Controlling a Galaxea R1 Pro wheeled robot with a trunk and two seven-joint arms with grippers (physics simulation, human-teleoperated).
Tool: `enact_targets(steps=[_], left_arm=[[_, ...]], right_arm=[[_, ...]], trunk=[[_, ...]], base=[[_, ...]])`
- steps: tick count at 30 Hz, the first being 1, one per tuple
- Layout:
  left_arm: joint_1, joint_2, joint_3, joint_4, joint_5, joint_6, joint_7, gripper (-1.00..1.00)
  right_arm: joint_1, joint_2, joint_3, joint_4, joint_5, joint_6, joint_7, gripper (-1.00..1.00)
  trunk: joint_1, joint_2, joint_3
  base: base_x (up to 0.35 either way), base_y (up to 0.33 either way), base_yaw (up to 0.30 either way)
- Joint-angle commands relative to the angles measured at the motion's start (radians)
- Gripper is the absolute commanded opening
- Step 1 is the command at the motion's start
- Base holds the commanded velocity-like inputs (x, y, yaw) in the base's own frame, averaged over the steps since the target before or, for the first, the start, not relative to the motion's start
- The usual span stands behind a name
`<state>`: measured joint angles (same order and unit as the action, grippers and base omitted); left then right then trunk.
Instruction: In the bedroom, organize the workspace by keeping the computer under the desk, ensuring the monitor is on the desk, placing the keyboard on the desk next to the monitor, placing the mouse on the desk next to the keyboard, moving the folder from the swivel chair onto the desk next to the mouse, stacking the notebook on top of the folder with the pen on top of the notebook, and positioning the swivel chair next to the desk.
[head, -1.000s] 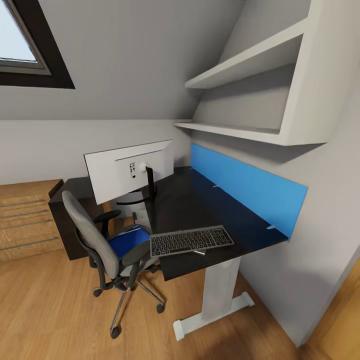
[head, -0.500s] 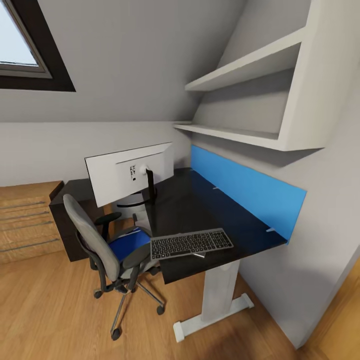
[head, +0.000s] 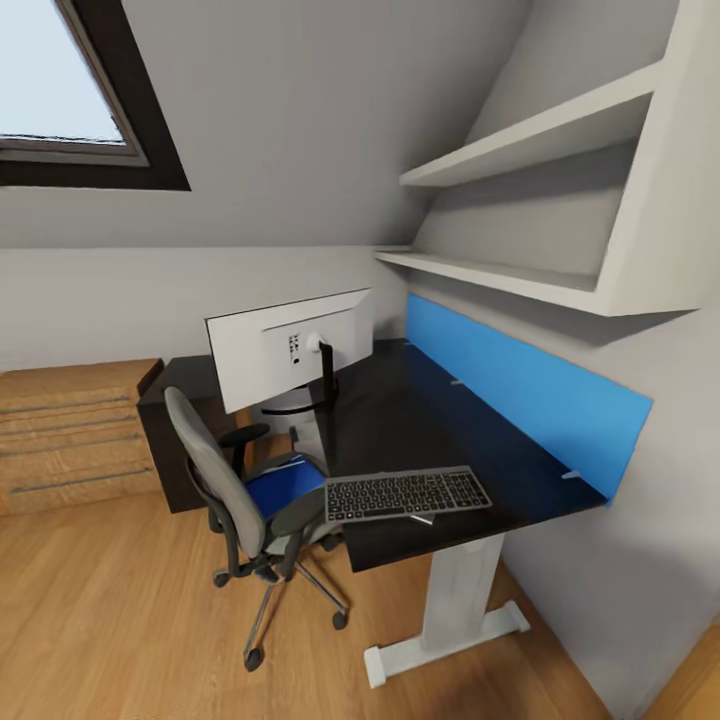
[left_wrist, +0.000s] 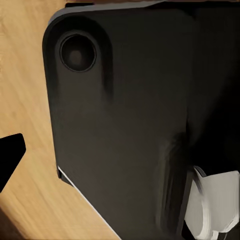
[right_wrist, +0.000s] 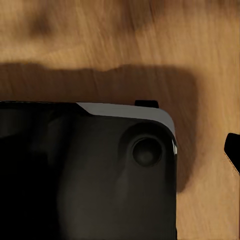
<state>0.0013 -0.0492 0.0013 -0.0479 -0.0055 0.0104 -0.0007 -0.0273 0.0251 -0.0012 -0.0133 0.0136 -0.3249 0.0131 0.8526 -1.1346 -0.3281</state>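
A: Where do the task's things sit?
B: The monitor (head: 290, 345) and keyboard (head: 407, 494) are on the desk (head: 420, 420), a pen (head: 420, 518) just beside the keyboard. The blue folder (head: 283, 484) lies on the swivel chair (head: 235, 490), which touches the desk.
A: And the 2 pincers?
B: Cannot tell; both wrist views show the robot's dark base (left_wrist: 125, 125) over wooden floor (right_wrist: 120, 40).

Attic room: sloped grey wall (head: 300, 120), skylight window (head: 60, 90), white shelves (head: 540, 140), wood drawer unit (head: 65, 430), plank floor (head: 110, 620).
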Motion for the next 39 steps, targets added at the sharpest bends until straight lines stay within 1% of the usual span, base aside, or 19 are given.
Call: enact_targets(steps=[1, 3, 4, 5, 11, 14, 20, 21, 23, 24, 28, 29, 30, 33, 34, 35, 39], left_arm=[[0.0, 0.0, 0.0, -0.009, -0.001, 0.001, 0.0, 1.0], [0.0, 0.0, 0.0, -0.022, -0.001, 0.001, 0.001, 1.0], [0.0, 0.001, 0.0, -0.051, -0.001, 0.001, 0.001, 1.0], [0.0, 0.001, 0.0, -0.057, 0.0, 0.001, 0.001, 1.0], [0.0, 0.006, 0.001, -0.102, 0.001, 0.002, 0.002, 1.0], [0.0, 0.007, 0.002, -0.117, 0.002, 0.002, 0.002, 1.0], [0.0, 0.008, 0.003, -0.186, 0.0, 0.002, 0.005, 1.0], [0.0, 0.009, 0.003, -0.227, 0.0, 0.002, 0.007, 1.0], [0.0, 0.012, 0.004, -0.261, 0.002, 0.002, 0.008, 1.0], [0.0, 0.014, 0.004, -0.298, 0.007, 0.002, 0.009, 1.0], [0.0, 0.019, 0.007, -0.372, 0.02, 0.0, 0.009, 1.0], [0.0, 0.021, 0.009, -0.409, 0.024, -0.006, 0.01, 1.0], [0.0, 0.022, 0.014, -0.443, 0.027, -0.021, 0.01, 1.0], [0.0, 0.024, 0.034, -0.477, 0.031, -0.068, 0.01, 1.0], [0.0, 0.024, 0.058, -0.489, 0.032, -0.114, 0.01, 1.0], [0.0, 0.024, 0.073, -0.492, 0.032, -0.14, 0.01, 1.0], [0.0, 0.022, 0.132, -0.477, 0.032, -0.257, 0.008, 1.0]], right_arm=[[0.0, -0.001, -0.001, -0.002, 0.001, -0.005, 0.002, 1.0], [0.0, -0.003, 0.0, -0.011, 0.002, -0.008, 0.002, 1.0], [-0.001, -0.007, -0.001, -0.046, 0.002, -0.017, 0.002, 1.0], [-0.001, -0.008, -0.001, -0.053, 0.002, -0.018, 0.002, 1.0], [0.0, -0.018, -0.002, -0.077, 0.002, -0.028, 0.003, 1.0], [0.0, -0.021, -0.002, -0.083, 0.001, -0.051, 0.004, 1.0], [-0.001, -0.025, -0.003, -0.088, -0.001, -0.17, 0.004, 1.0], [-0.001, -0.026, -0.003, -0.087, -0.002, -0.222, 0.004, 1.0], [-0.001, -0.026, -0.004, -0.087, -0.003, -0.248, 0.004, 1.0], [-0.001, -0.026, -0.005, -0.088, -0.004, -0.268, 0.003, 1.0], [-0.001, -0.025, -0.008, -0.092, -0.006, -0.306, 0.002, 1.0], [-0.001, -0.025, -0.008, -0.1, -0.007, -0.328, 0.002, 1.0], [-0.001, -0.024, -0.009, -0.114, -0.007, -0.35, 0.0, 1.0], [-0.001, -0.021, -0.011, -0.141, -0.013, -0.371, -0.005, 1.0], [-0.002, -0.02, -0.012, -0.158, -0.021, -0.38, -0.01, 1.0], [-0.002, -0.019, -0.013, -0.166, -0.026, -0.385, -0.011, 1.0], [-0.002, -0.013, -0.015, -0.195, -0.043, -0.396, -0.015, 1.0]], trunk=[[-0.004, 0.007, 0.002], [-0.012, 0.021, 0.008], [-0.015, 0.028, 0.012], [-0.019, 0.035, 0.015], [-0.042, 0.077, 0.034], [-0.054, 0.098, 0.043], [-0.077, 0.14, 0.062], [-0.081, 0.147, 0.065], [-0.088, 0.161, 0.071], [-0.092, 0.168, 0.074], [-0.107, 0.196, 0.087], [-0.111, 0.203, 0.09], [-0.115, 0.21, 0.093], [-0.127, 0.231, 0.102], [-0.13, 0.238, 0.106], [-0.134, 0.245, 0.109], [-0.134, 0.245, 0.109]], base=[[0.0, 0.0, 0.265], [0.0, 0.0, 0.27], [0.0, 0.0, 0.28], [0.0, 0.0, 0.281], [0.0, 0.0, 0.283], [0.0, 0.0, 0.285], [0.0, 0.0, 0.286], [0.0, 0.0, 0.286], [0.0, 0.0, 0.286], [0.0, 0.0, 0.286], [0.0, 0.0, 0.286], [0.0, 0.0, 0.286], [0.0, 0.0, 0.286], [0.0, 0.0, 0.286], [0.0, 0.0, 0.286], [0.0, 0.0, 0.286], [0.0, 0.0, 0.286]])
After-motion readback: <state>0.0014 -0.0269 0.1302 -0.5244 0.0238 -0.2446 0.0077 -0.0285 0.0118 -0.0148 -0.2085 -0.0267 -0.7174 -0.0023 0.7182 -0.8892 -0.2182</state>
